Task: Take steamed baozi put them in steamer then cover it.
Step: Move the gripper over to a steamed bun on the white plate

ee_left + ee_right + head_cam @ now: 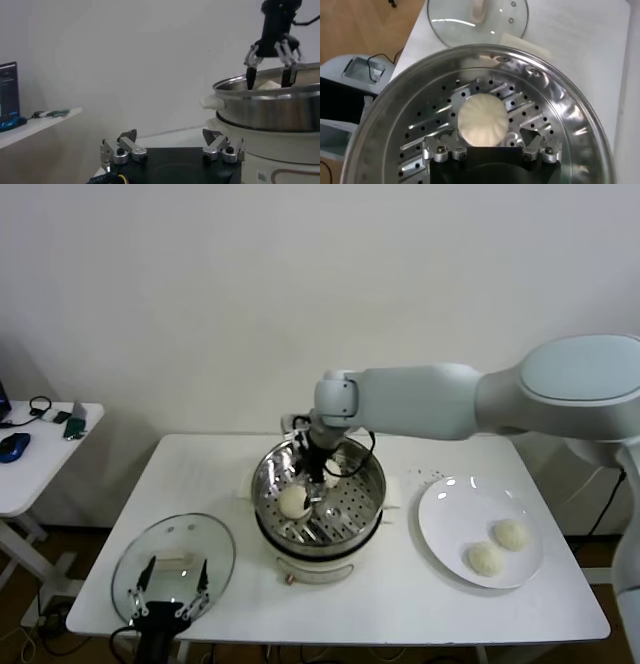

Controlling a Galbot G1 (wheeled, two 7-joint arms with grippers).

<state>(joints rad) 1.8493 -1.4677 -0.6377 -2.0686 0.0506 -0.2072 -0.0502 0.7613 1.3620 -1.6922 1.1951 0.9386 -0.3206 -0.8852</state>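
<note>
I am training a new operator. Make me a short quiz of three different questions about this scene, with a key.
1. True or false: the glass lid already covers the steamer.
2. How many baozi remain on the white plate? A) one B) two C) four
3. Fill in: the right tool hangs open above a baozi lying on the steamer's ______ tray.

Key:
1. False. The lid lies on the table, with the left tool open beside it.
2. B
3. perforated
</note>
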